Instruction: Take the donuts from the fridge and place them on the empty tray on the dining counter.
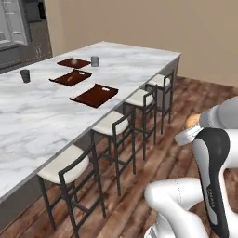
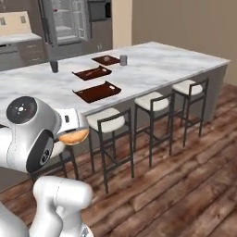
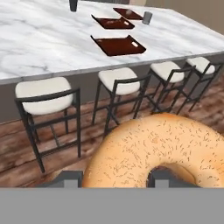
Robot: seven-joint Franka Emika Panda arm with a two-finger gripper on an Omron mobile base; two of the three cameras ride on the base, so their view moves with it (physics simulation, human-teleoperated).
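Hand view is showing the orange-tan seeded bagel (image 3: 162, 151) sitting large and close between the two dark fingertips (image 3: 70, 178) of the pincer (image 3: 116, 180), which is clenching on that ring and holding it in the air above the wooden floor (image 3: 57, 144). From the right base view the same bagel (image 2: 73, 136) is poking out under the white hand, level with the stool seats; from the left base view only a bit of it (image 1: 192, 121) is peeking past the wrist. Beyond it, four dark-framed stools (image 3: 46, 103) with pale seats are standing in a row along the near edge of the desk (image 1: 42, 116) (the long marble island). Farther on, the tray (image 3: 118, 45) nearest the stools is lying bare on the marble, with two more reddish-brown trays (image 3: 114, 22) lined up behind it; one of them is carrying a small thing I cannot make out. A grey cup (image 1: 95, 61) is standing beside the farthest tray, and a darker cup (image 1: 25, 76) is standing well apart on the desk. At the back, the fridge (image 2: 67, 21) is standing with a door open, its pale shelves showing.
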